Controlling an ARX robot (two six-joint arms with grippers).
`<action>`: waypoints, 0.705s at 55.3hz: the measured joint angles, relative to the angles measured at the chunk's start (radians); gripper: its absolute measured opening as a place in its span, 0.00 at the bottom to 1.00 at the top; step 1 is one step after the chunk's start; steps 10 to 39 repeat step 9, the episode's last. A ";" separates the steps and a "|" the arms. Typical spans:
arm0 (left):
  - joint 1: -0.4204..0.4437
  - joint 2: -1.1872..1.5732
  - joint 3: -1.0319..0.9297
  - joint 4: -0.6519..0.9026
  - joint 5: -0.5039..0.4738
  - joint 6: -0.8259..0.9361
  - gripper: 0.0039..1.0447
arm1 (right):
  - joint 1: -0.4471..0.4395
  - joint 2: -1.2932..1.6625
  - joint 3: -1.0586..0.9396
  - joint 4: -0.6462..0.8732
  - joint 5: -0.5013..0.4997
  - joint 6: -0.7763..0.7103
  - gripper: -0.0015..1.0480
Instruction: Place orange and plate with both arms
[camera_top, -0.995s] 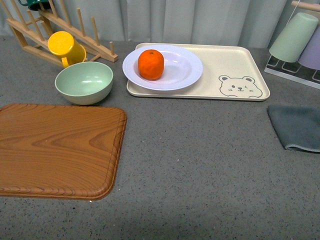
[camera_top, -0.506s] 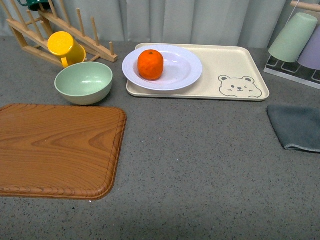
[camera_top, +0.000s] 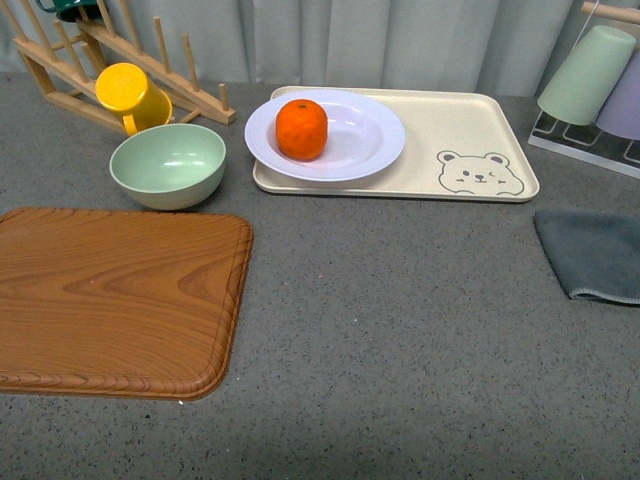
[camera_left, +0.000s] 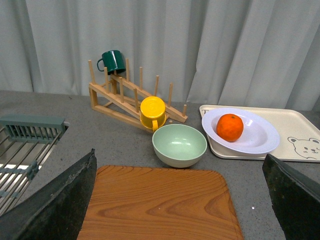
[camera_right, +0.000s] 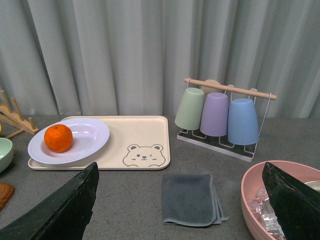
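The orange (camera_top: 301, 129) sits in the pale lavender plate (camera_top: 370, 140), which rests on the left end of the beige bear tray (camera_top: 470, 120) at the back of the table. Both also show in the left wrist view, orange (camera_left: 230, 127) on plate (camera_left: 260, 137), and in the right wrist view, orange (camera_right: 58, 138) on plate (camera_right: 87, 135). Neither arm appears in the front view. My left gripper (camera_left: 180, 200) is open above the wooden board, far from the plate. My right gripper (camera_right: 180, 200) is open above the grey cloth, nothing held.
A pale green bowl (camera_top: 168, 164) and yellow cup (camera_top: 132, 95) on a wooden rack (camera_top: 190, 95) stand left of the tray. A wooden board (camera_top: 115, 300) lies front left, a grey cloth (camera_top: 595, 255) right. A cup rack (camera_right: 220, 117) and pink basin (camera_right: 252, 195) lie further right.
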 joint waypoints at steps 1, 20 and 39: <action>0.000 0.000 0.000 0.000 0.000 0.000 0.94 | 0.000 0.000 0.000 0.000 0.000 0.000 0.91; 0.000 0.000 0.000 0.000 0.000 0.000 0.94 | 0.000 0.000 0.000 0.000 0.000 0.000 0.91; 0.000 0.000 0.000 0.000 0.000 0.000 0.94 | 0.000 0.000 0.000 0.000 0.000 0.000 0.91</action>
